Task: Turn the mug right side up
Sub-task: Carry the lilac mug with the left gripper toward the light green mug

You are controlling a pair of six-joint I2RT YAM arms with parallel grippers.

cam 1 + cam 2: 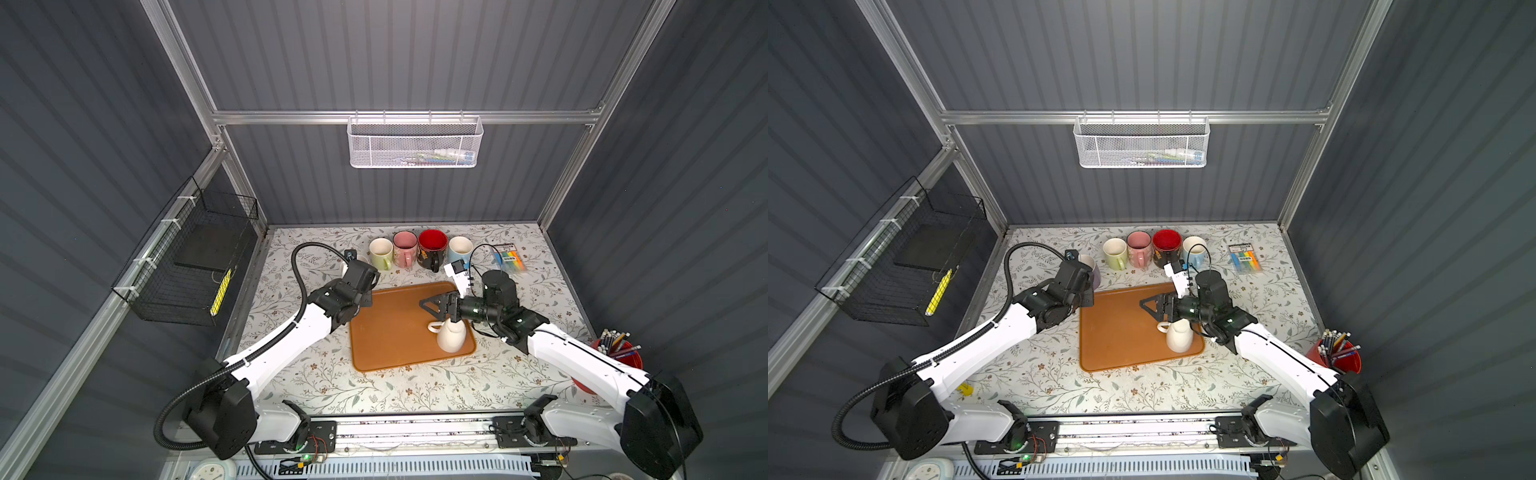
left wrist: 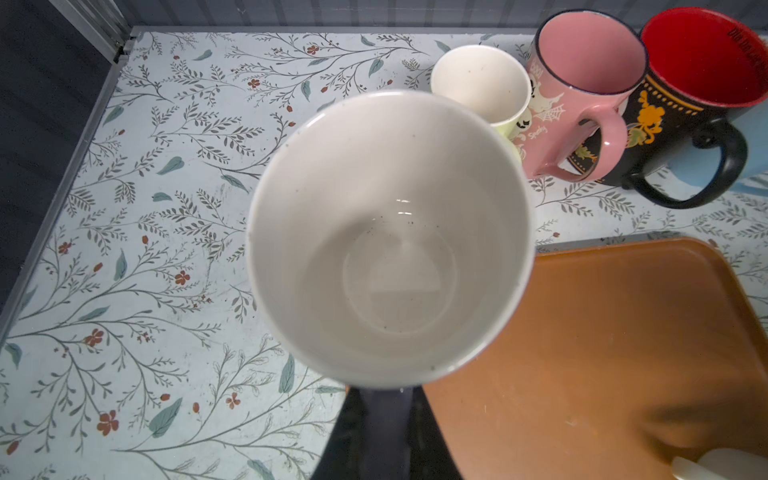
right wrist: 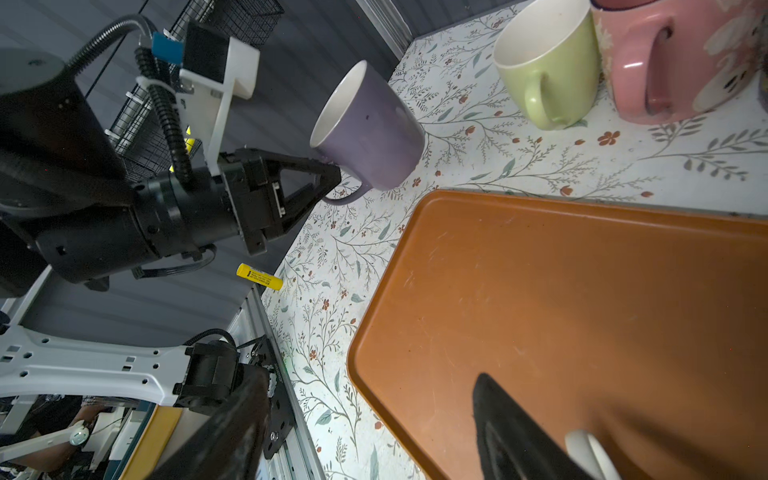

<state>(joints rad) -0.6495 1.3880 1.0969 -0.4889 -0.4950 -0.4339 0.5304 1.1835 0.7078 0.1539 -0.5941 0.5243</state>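
While the left gripper is clamped on the handle of a purple mug, the task's own work sits nearer me. The white mug is on the near right part of the orange tray. No mouth shows, so I judge it rim-down, though the right arm hides its upper end.

The right gripper hangs just beyond it, lying sideways, jaws apart with nothing between them. In its wrist view the mug's handle is beside one finger, not in the gap. I read this as the reach-in before the grasp. Next I'd bring the jaws round the handle or wall and close firmly. Then I'd lift clear of the tray before rolling the wrist over — glazed ceramic may slip.

Further out, off the tray's far left corner, the purple mug is mouth-up; its base is off the tabletop. Beyond it a row of mugs stands upright along the back.

The tabletop is floral-printed and enclosed by grey ribbed walls — a white mesh basket hangs on the back rail and a black wire basket on the left wall.
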